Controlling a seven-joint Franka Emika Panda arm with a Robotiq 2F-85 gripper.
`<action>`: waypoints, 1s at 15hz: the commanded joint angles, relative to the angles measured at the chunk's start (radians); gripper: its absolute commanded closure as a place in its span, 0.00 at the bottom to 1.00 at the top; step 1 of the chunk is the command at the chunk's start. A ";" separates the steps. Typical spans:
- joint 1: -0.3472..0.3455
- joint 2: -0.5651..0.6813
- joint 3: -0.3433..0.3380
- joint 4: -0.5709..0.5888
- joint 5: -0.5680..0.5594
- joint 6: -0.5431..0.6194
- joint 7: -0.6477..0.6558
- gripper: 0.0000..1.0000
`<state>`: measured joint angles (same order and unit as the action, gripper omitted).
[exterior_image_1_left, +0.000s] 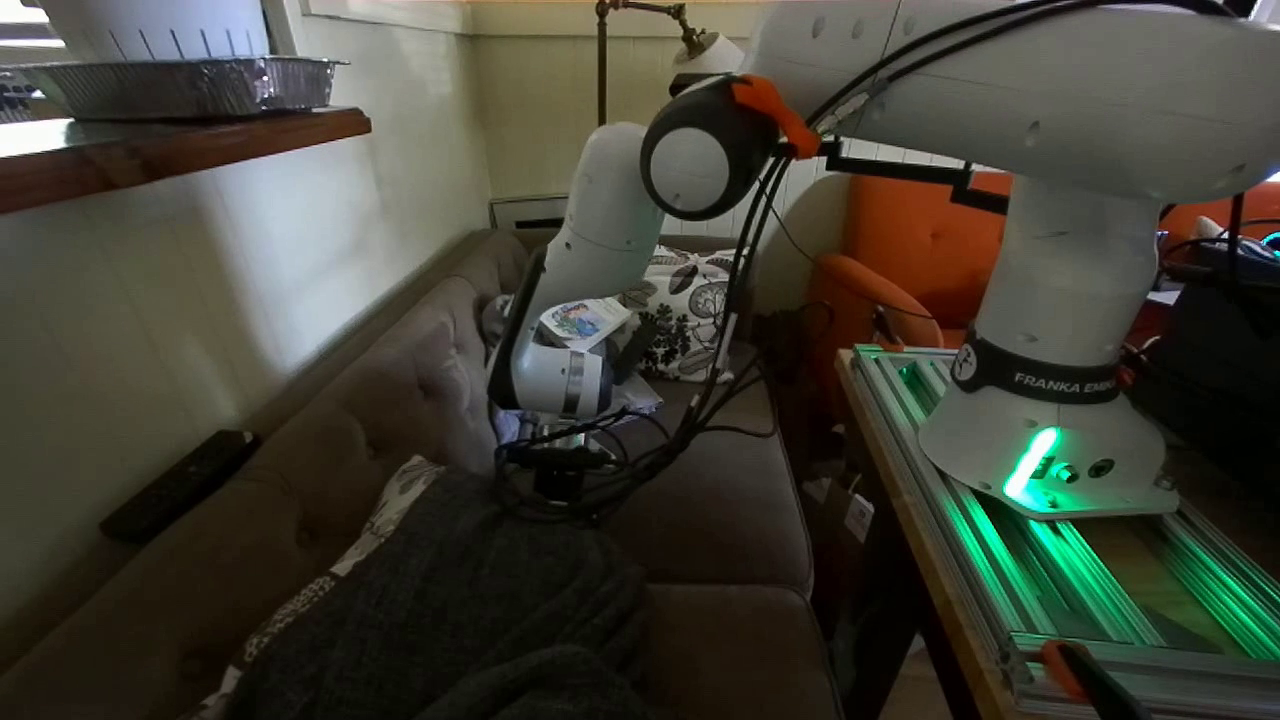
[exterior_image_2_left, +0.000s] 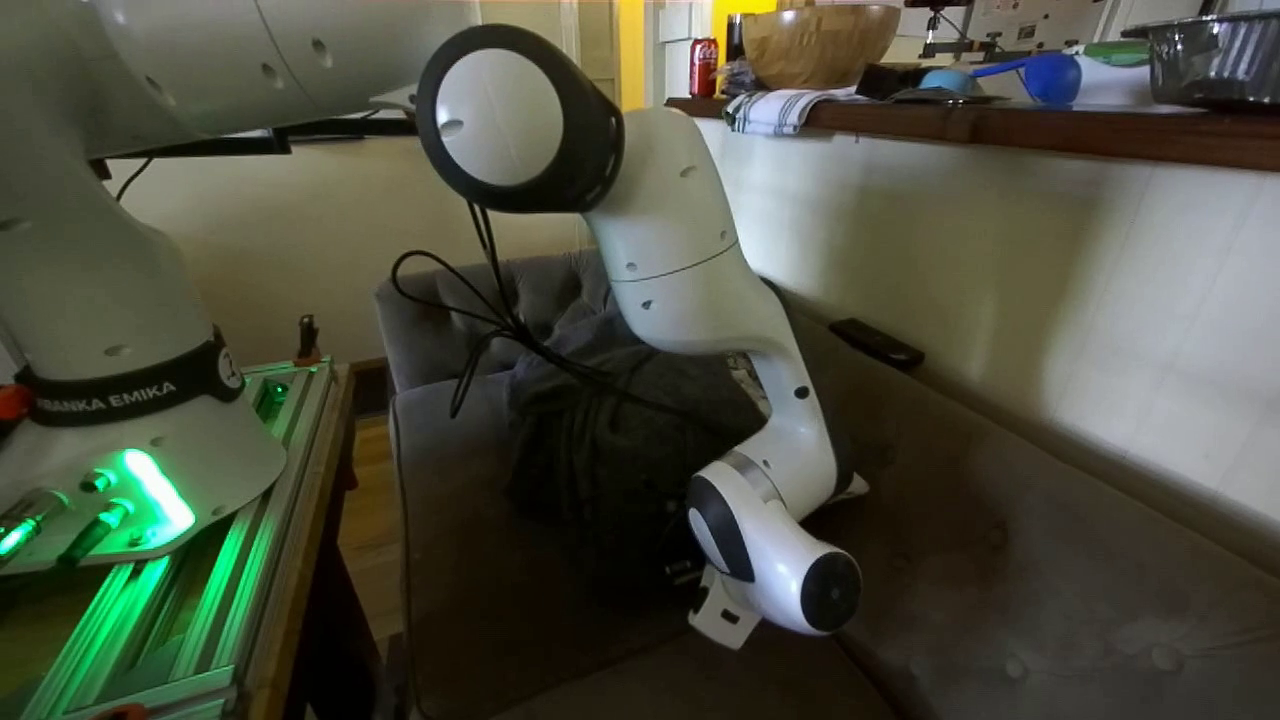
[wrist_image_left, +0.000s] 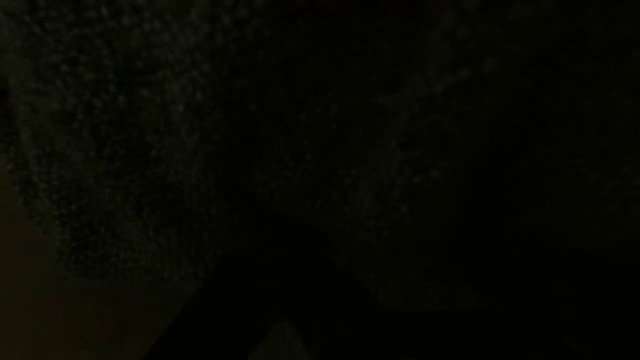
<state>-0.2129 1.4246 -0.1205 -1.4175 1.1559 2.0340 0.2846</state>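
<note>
Blanket (exterior_image_1_left: 440, 600), dark grey and rumpled, lies on the tufted brown-grey sofa (exterior_image_1_left: 720, 515) and partly covers a patterned cushion (exterior_image_1_left: 392, 503). Low at the blanket's edge is the black gripper (exterior_image_1_left: 560, 485), its tips lost in shadow; the wrist view is nearly black, with coarse dark weave close in front. I cannot tell whether the pincer stands wide, narrow or clamped on the cloth. Behind the blanket, atop the sofa's backrest, rests a black remote control (exterior_image_2_left: 876, 343). Beyond the blanket stand a leaf-print pillow (exterior_image_1_left: 690, 310) and, farther off, an orange armchair (exterior_image_1_left: 920, 250).
</note>
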 joint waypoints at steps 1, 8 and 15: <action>-0.034 0.047 0.016 0.077 -0.032 -0.064 0.038 0.66; -0.069 0.062 0.012 0.098 -0.023 -0.113 0.026 1.00; -0.137 0.009 -0.013 0.014 0.010 -0.090 -0.022 0.99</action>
<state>-0.2999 1.4625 -0.1247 -1.3657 1.1579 1.9499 0.2865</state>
